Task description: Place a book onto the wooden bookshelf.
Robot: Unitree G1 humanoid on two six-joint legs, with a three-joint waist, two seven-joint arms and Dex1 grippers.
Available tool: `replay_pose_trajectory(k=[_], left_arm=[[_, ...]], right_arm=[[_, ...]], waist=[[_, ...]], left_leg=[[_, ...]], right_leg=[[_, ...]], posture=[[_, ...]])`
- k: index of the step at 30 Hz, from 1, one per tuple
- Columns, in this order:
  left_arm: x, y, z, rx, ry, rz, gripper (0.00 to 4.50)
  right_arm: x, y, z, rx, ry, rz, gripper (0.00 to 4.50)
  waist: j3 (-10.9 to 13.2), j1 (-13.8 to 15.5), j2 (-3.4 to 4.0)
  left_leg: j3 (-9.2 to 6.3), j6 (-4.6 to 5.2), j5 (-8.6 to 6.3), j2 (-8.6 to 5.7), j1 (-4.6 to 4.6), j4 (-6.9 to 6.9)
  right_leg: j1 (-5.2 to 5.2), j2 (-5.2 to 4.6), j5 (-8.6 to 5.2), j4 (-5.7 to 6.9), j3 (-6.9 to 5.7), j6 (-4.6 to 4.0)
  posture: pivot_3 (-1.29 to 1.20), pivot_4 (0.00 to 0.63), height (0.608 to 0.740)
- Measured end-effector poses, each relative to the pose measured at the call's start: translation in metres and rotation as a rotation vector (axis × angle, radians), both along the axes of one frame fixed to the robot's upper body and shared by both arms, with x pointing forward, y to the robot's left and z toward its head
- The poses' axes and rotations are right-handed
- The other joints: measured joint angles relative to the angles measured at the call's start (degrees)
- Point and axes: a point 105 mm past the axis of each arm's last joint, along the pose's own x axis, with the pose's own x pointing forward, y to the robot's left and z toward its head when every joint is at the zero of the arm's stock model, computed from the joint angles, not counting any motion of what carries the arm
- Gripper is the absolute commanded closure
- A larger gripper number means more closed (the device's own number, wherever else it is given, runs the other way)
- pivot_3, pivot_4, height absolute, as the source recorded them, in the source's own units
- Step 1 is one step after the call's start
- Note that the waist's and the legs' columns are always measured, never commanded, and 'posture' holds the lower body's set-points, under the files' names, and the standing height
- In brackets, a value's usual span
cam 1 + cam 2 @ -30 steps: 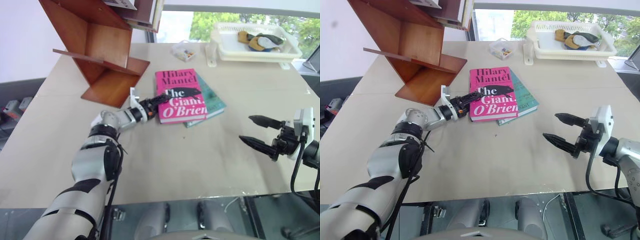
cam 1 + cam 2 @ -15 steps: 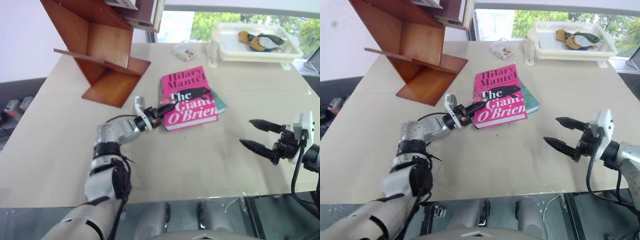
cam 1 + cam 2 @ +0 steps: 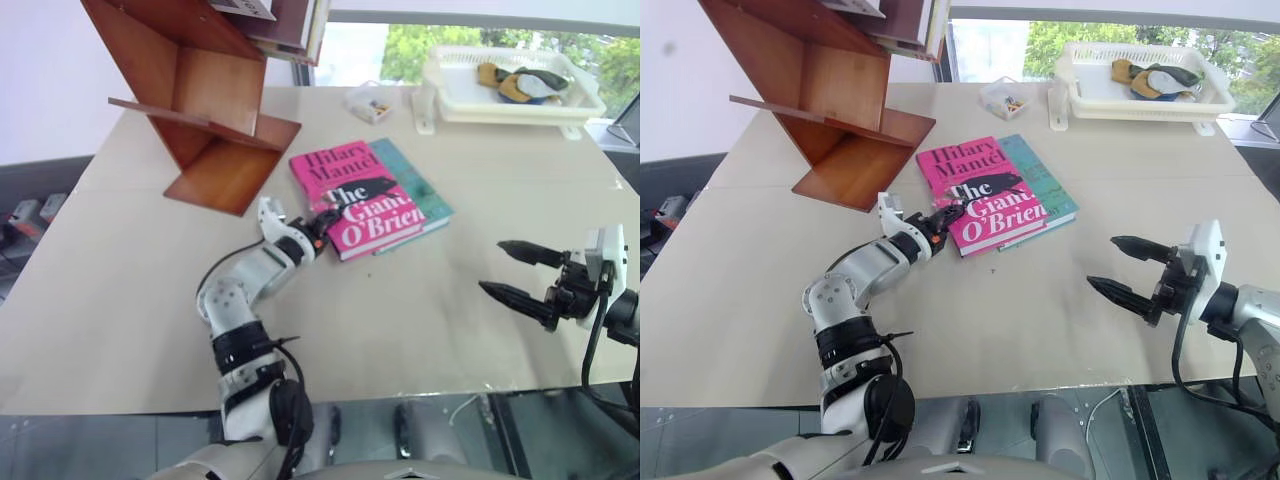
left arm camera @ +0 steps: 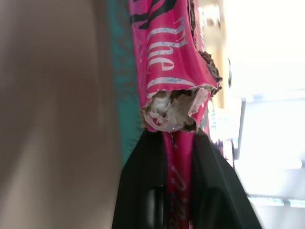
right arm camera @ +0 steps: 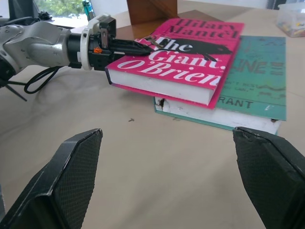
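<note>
The pink book [image 3: 365,195] lies askew on a teal-green book [image 3: 422,186] in the middle of the table. My left gripper [image 3: 322,217] is shut on the pink book's near left corner. In the left wrist view the pink cover [image 4: 167,62] runs between my two black fingers [image 4: 143,191]. The right wrist view shows one finger of the left gripper [image 5: 138,45] lying on top of the cover. The wooden bookshelf [image 3: 200,100] stands tilted at the back left. My right gripper [image 3: 1101,262] hovers open over the table's right side, well away from the books.
A white basket [image 3: 450,95] holding a few objects sits at the back right, with a small clear box [image 3: 368,102] next to it. Other books rest on top of the shelf [image 3: 290,25]. Bare tabletop lies between the books and the right gripper.
The pink book has turned on the teal one, its top now swung left toward the shelf. My left arm has folded in, elbow nearer the table's front. The right gripper stayed put.
</note>
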Motion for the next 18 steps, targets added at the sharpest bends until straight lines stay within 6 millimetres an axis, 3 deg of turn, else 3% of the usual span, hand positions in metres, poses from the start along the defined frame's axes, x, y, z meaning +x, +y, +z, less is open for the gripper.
replay_pose_trajectory(k=[2, 3, 7, 18], left_arm=[[-0.002, -0.003, 0.005, -0.018, -0.015, -0.007, 1.18], [-0.003, -0.007, 0.009, -0.029, -0.031, -0.026, 1.07], [-0.013, -0.029, 0.022, -0.109, -0.09, -0.169, 1.07], [-0.04, -0.056, 0.019, -0.21, -0.102, -0.387, 1.07]], right_arm=[[-0.002, 0.0, -0.001, -0.003, 0.002, -0.004, 0.0], [-0.002, 0.0, 0.0, -0.004, -0.001, -0.005, 0.0], [-0.001, 0.0, 0.001, -0.004, -0.009, -0.013, 0.0], [-0.002, 0.0, -0.001, 0.012, -0.003, -0.023, 0.0]], waist=[[0.0, 0.2, -0.01], [0.0, 0.2, -0.01], [0.0, 0.1, -0.01], [0.0, -0.2, 0.01]], left_leg=[[0.0, 0.0, 0.0, -0.01, 0.0, 0.01], [0.0, 0.0, 0.0, -0.02, 0.0, 0.02], [0.0, 0.01, 0.01, -0.03, 0.01, 0.02], [0.0, 0.01, 0.01, 0.01, 0.08, 0.08]], right_leg=[[0.01, 0.02, 0.0, 0.0, -0.07, 0.0], [0.02, 0.03, 0.0, 0.0, -0.08, 0.0], [0.03, 0.27, 0.0, 0.0, -0.09, 0.0], [0.1, 0.33, -0.01, 0.02, -0.08, -0.01]], posture=[[0.0, 0.15, 0.74], [0.0, 0.15, 0.74], [0.0, 0.15, 0.74], [0.0, 0.15, 0.74]])
